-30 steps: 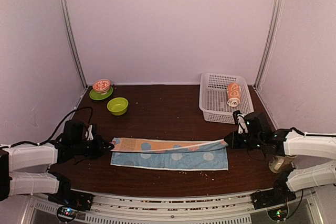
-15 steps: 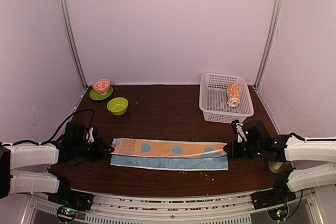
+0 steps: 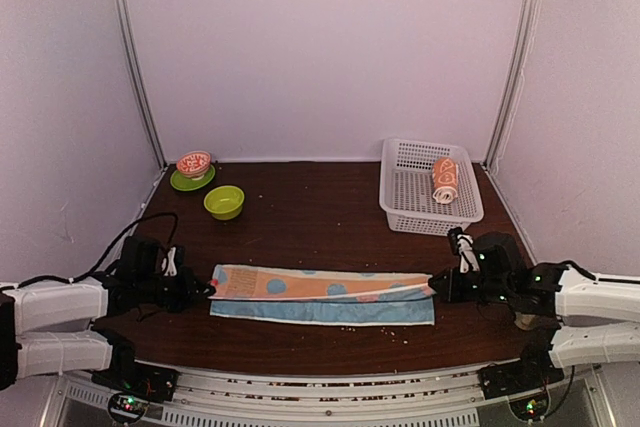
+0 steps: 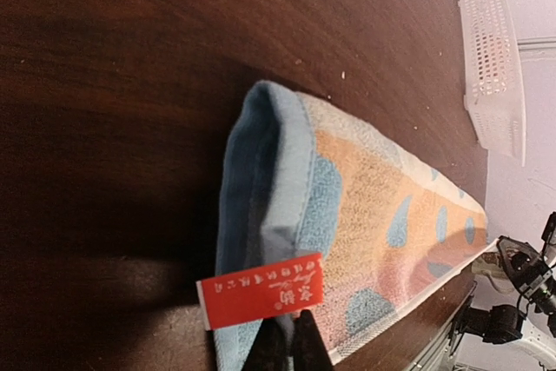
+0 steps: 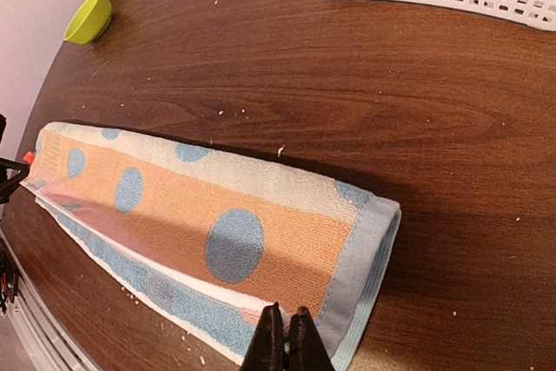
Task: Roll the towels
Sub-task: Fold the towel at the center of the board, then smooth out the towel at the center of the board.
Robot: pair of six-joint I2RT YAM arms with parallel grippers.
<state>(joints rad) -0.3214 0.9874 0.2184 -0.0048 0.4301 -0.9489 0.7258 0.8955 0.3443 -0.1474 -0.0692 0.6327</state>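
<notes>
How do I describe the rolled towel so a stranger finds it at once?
Find the white basket at the far right of the table. Inside lies a small orange towel, rolled up. The other towel, long and dotted, lies folded outside the basket.

Soft, even light from overhead fills the top view and gives the walls a lilac cast. The light-blue towel (image 3: 322, 309) throws only a thin, faint shadow on the dark table (image 3: 310, 222). Behind the towel, the corner rails (image 3: 135, 67) lean outward with wide-angle distortion. In the left wrist view a deep shadow lies left of the towel (image 4: 347, 206). Its red label (image 4: 261, 291) is sharp, while the basket (image 4: 495, 58) far beyond it is blown out and blurred. In the right wrist view a pale sheen crosses the wood beyond the towel (image 5: 217, 215), and a dark shadow hugs its far edge.
</notes>
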